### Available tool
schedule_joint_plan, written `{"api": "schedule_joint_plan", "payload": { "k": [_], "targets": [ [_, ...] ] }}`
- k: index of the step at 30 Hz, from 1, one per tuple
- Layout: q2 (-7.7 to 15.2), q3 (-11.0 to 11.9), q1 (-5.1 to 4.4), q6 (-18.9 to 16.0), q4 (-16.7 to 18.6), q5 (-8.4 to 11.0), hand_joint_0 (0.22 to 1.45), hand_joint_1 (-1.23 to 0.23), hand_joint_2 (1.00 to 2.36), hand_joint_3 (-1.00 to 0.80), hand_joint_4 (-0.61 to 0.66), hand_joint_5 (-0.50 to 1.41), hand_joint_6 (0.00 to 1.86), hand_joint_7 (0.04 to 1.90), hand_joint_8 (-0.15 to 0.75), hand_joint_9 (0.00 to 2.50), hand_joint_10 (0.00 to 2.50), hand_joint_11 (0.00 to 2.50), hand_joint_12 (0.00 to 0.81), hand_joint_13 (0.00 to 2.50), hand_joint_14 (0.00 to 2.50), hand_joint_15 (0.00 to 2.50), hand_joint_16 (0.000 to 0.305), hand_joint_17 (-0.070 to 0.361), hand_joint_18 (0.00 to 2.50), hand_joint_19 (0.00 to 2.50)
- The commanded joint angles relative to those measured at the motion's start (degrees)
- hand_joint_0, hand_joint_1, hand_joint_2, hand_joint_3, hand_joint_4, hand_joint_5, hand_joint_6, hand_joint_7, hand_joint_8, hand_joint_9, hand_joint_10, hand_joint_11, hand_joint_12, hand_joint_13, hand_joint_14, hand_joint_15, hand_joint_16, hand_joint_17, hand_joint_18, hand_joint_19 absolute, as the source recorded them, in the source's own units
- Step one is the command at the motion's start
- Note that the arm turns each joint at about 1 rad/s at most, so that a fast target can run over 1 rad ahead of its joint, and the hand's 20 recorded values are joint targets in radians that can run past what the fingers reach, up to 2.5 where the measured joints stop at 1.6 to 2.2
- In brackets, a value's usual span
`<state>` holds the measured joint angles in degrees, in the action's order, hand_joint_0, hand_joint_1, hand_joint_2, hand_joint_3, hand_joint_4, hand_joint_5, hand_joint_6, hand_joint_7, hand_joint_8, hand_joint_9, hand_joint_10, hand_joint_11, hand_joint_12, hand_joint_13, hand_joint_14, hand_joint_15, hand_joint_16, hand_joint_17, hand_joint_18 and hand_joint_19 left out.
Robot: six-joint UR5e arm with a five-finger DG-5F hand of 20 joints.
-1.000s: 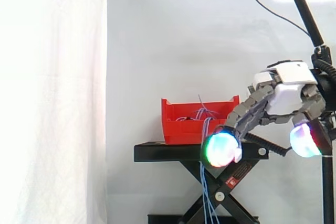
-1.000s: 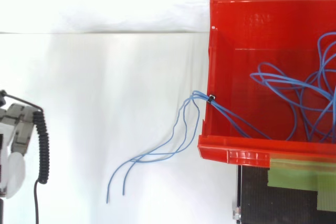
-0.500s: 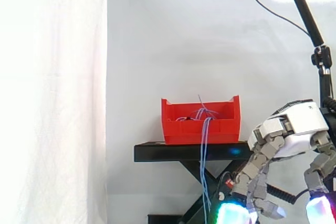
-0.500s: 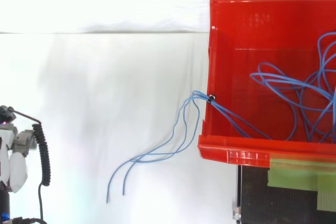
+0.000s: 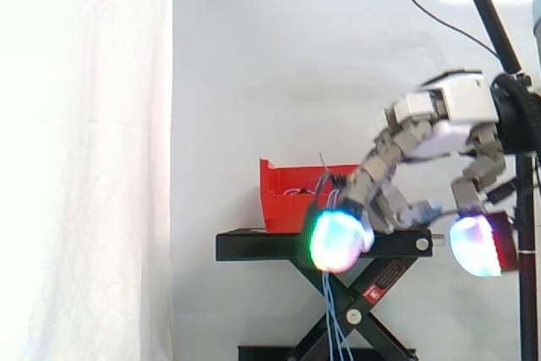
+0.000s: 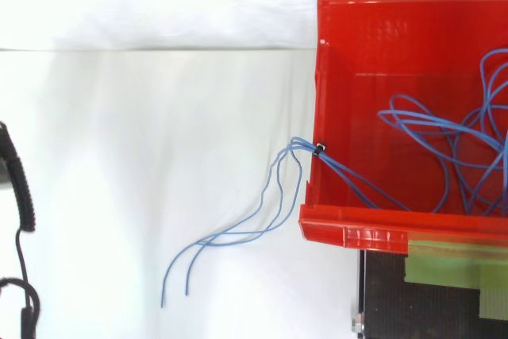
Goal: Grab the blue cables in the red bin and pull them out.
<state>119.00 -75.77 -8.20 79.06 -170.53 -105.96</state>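
Observation:
The red bin stands on a black stand, and a tangle of thin blue cables lies inside it. A tied bundle of them crosses the bin's front wall and hangs down past the stand. In the side view my hand hovers at bin height, right of the bin and nearer the camera. Its fingers point down, spread and relaxed, with nothing between them. In the top view the hanging cable ends lie loose, with nothing touching them.
A black pole carrying a camera rises at the right edge of the side view. The scissor frame of the stand sits under the bin. Green tape marks the stand top beside the bin. A white curtain forms the backdrop.
My hand dipped below the stand top half a second ago, then rose again and shifted left, now level with the bin. The cables and bin have not moved.

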Motion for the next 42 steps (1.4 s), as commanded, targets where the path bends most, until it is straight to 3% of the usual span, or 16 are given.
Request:
{"api": "schedule_joint_plan", "payload": {
  "k": [1, 4, 5, 8, 10, 13, 14, 15, 18, 21, 22, 25, 28, 35, 40, 42],
  "targets": [
    [0.0, 5.81, 0.82, 11.34, -11.49, -0.39, 0.76, -0.91, 1.0, -1.0, 0.19, 0.43, 0.01, 0.38, 0.274, 0.7, 0.02, 0.9, 0.332, 0.99, 0.81, 1.32, 0.049, 0.111, 0.85, 1.07],
    [0.0, 8.18, 1.52, 18.89, -14.31, -0.39, 0.76, -0.91, 1.0, -1.0, 0.19, 0.43, 0.01, 0.38, 0.272, 0.68, 0.02, 0.87, 0.337, 1.05, 0.35, 1.44, 0.05, 0.113, 0.81, 1.03],
    [0.0, 8.36, 1.7, 22.67, -14.31, -0.21, 0.76, -0.91, 1.0, -1.0, 0.19, 0.43, 0.01, 0.38, 0.27, 0.67, 0.02, 0.85, 0.346, 1.09, 0.0, 1.53, 0.05, 0.114, 0.79, 1.02],
    [0.0, 8.36, 2.14, 30.5, -13.69, 0.67, 0.76, -0.91, 1.0, -1.0, 0.19, 0.42, 0.01, 0.38, 0.268, 0.64, 0.02, 0.77, 0.378, 0.89, 0.02, 1.12, 0.052, 0.116, 0.7, 0.93],
    [0.09, 8.36, 2.32, 32.69, -12.99, 1.19, 0.76, -0.91, 1.0, -1.0, 0.19, 0.43, 0.01, 0.37, 0.271, 0.61, 0.02, 0.71, 0.389, 0.69, 0.03, 0.8, 0.053, 0.119, 0.61, 0.83],
    [0.0, 8.36, 2.4, 36.12, -11.32, 2.07, 0.76, -0.92, 1.0, -1.0, 0.19, 0.43, 0.01, 0.37, 0.268, 0.6, 0.02, 0.66, 0.388, 0.58, 0.02, 0.65, 0.053, 0.118, 0.54, 0.76],
    [0.09, 8.18, 2.67, 40.34, -9.47, 3.48, 0.76, -0.92, 1.0, -1.0, 0.19, 0.43, 0.01, 0.37, 0.269, 0.6, 0.02, 0.66, 0.388, 0.58, 0.02, 0.65, 0.052, 0.118, 0.53, 0.75],
    [0.0, 8.01, 2.75, 41.83, -9.03, 3.83, 0.76, -0.92, 1.0, -1.0, 0.19, 0.44, 0.01, 0.37, 0.266, 0.59, 0.02, 0.65, 0.389, 0.56, 0.02, 0.62, 0.052, 0.118, 0.51, 0.73],
    [0.09, 7.92, 3.28, 45.26, -10.26, 4.01, 0.76, -0.92, 1.0, -1.0, 0.19, 0.44, 0.01, 0.37, 0.267, 0.58, 0.02, 0.63, 0.385, 0.53, 0.02, 0.59, 0.053, 0.119, 0.5, 0.71],
    [0.09, 6.78, 3.46, 46.05, -11.05, 4.01, 0.75, -0.92, 1.0, -1.0, 0.19, 0.45, 0.01, 0.37, 0.266, 0.58, 0.02, 0.61, 0.384, 0.53, 0.02, 0.59, 0.053, 0.119, 0.49, 0.72],
    [0.09, 4.49, 3.55, 46.23, -10.61, 4.18, 0.75, -0.92, 1.0, -1.0, 0.19, 0.45, 0.01, 0.37, 0.267, 0.57, 0.02, 0.61, 0.385, 0.53, 0.02, 0.59, 0.053, 0.119, 0.49, 0.72],
    [0.09, 1.59, 3.72, 46.14, -5.78, 4.97, 0.75, -0.92, 1.0, -1.0, 0.19, 0.45, 0.01, 0.36, 0.264, 0.57, 0.02, 0.61, 0.384, 0.53, 0.02, 0.58, 0.053, 0.119, 0.49, 0.72],
    [0.09, 1.15, 4.25, 46.23, -2.0, 5.24, 0.75, -0.92, 1.0, -1.0, 0.19, 0.45, 0.01, 0.36, 0.265, 0.58, 0.02, 0.59, 0.384, 0.53, 0.02, 0.58, 0.053, 0.119, 0.49, 0.72],
    [0.09, 1.15, 5.83, 50.36, -0.95, 5.24, 0.76, -0.91, 1.0, -1.0, 0.19, 0.46, 0.01, 0.36, 0.264, 0.58, 0.02, 0.59, 0.383, 0.53, 0.02, 0.57, 0.053, 0.118, 0.49, 0.72],
    [0.09, 1.15, 7.15, 52.73, -2.35, 5.06, 0.76, -0.91, 1.0, -1.0, 0.19, 0.47, 0.01, 0.36, 0.265, 0.59, 0.02, 0.59, 0.383, 0.53, 0.02, 0.57, 0.052, 0.118, 0.5, 0.72],
    [0.09, 1.15, 8.29, 52.73, -4.29, 4.89, 0.76, -0.91, 1.0, -1.0, 0.19, 0.48, 0.01, 0.36, 0.265, 0.6, 0.02, 0.58, 0.383, 0.53, 0.02, 0.57, 0.052, 0.118, 0.5, 0.72]
  ]
}}
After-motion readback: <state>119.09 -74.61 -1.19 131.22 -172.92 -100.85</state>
